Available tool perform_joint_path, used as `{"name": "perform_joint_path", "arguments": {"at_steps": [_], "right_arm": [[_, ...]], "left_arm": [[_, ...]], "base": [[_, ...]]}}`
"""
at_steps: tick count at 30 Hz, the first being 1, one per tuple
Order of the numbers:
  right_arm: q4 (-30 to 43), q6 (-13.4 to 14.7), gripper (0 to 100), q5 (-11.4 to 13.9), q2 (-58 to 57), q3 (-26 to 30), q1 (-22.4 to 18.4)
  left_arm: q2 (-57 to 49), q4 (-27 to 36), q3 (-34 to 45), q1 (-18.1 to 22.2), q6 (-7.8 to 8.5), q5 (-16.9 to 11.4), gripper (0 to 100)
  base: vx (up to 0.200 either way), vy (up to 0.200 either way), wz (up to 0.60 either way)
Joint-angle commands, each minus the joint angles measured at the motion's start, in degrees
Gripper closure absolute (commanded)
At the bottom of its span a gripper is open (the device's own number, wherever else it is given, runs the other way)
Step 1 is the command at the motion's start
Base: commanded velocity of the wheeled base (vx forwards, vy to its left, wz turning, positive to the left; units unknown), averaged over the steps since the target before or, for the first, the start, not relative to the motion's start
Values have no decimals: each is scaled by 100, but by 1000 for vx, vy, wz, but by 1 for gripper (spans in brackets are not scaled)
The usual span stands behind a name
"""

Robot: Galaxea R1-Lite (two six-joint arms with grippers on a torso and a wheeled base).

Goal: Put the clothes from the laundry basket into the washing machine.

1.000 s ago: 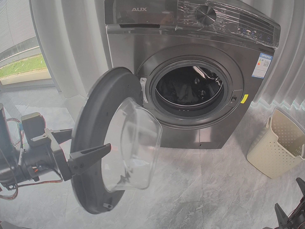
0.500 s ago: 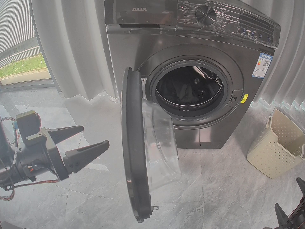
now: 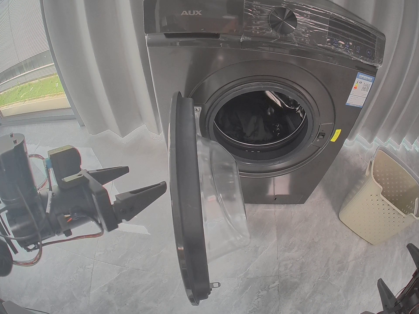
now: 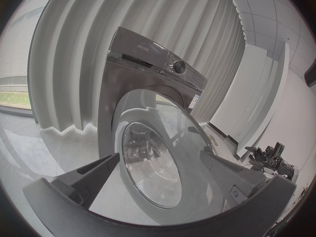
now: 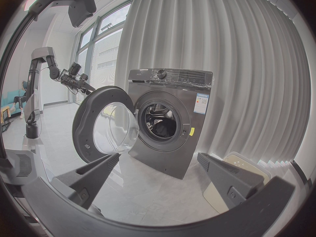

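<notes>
Grey brushed-metal washing machine [image 3: 183,66], round port, plastic film over the control panel. Its round dark door [image 3: 185,206] with a clear domed glass stands half open, edge-on in the head view. Dark crumpled clothes [image 3: 257,118] lie in the drum. Cream perforated plastic laundry basket [image 3: 384,197] sits on the glossy tiled floor [image 3: 305,262], right of the machine. Left gripper [image 3: 147,176] is spread wide and empty, just beside the door's outer rim (contact unclear). Right gripper [image 5: 158,156] is spread wide and empty.

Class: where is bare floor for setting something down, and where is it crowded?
Bare floor lies in front of the washing machine, between its open door and the laundry basket. Crowded: the door's outer side, where the open left gripper hovers close beside it.
</notes>
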Motion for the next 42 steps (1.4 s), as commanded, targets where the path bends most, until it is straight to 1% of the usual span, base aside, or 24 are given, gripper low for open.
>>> {"name": "perform_joint_path", "arguments": {"at_steps": [1,3,5,8,18,22,26,28,30,31,34,35,36,37,39,42], "right_arm": [[-3,-4,0,3,-49,101,0],[-3,-4,0,3,-49,101,0],[-3,-4,0,3,-49,101,0],[-3,-4,0,3,-49,101,0],[-3,-4,0,3,-49,101,0],[-3,-4,0,3,-49,101,0],[-3,-13,0,3,-49,101,0],[-3,-4,0,3,-49,101,0],[-3,-4,0,3,-49,101,0],[-3,-4,0,3,-49,101,0],[-3,-4,0,3,-49,101,0],[-3,-4,0,3,-49,101,0],[-3,-4,0,3,-49,101,0],[-3,5,0,3,-49,101,0],[-3,-4,0,3,-49,101,0],[-3,-4,0,3,-49,101,0]], "left_arm": [[687,-401,-64,-119,-6,-4,0],[801,-603,-99,-269,-50,14,0],[863,-726,-135,-374,-111,110,0],[871,-761,-135,-462,-155,181,0],[907,-753,-117,-471,-138,189,0],[1188,-788,-205,-471,-111,198,0],[1495,-876,-390,-550,-147,198,0],[1645,-946,-574,-611,-208,189,0],[1829,-999,-829,-647,-349,189,0],[1944,-1034,-1014,-708,-489,198,0],[2137,-1060,-1348,-858,-762,233,0],[2216,-1069,-1444,-884,-832,339,0],[2260,-1078,-1488,-893,-858,409,0],[2330,-1139,-1506,-902,-867,550,0],[2374,-1306,-1462,-893,-885,629,0],[2374,-1394,-1400,-884,-885,655,0]], "base": [[0,0,0],[0,0,0],[0,0,0],[0,0,0],[0,0,0],[0,0,0],[0,0,0],[0,0,0],[0,0,0],[0,0,0],[0,0,0],[0,0,0],[0,0,0],[0,0,0],[0,0,0],[0,0,0]]}}
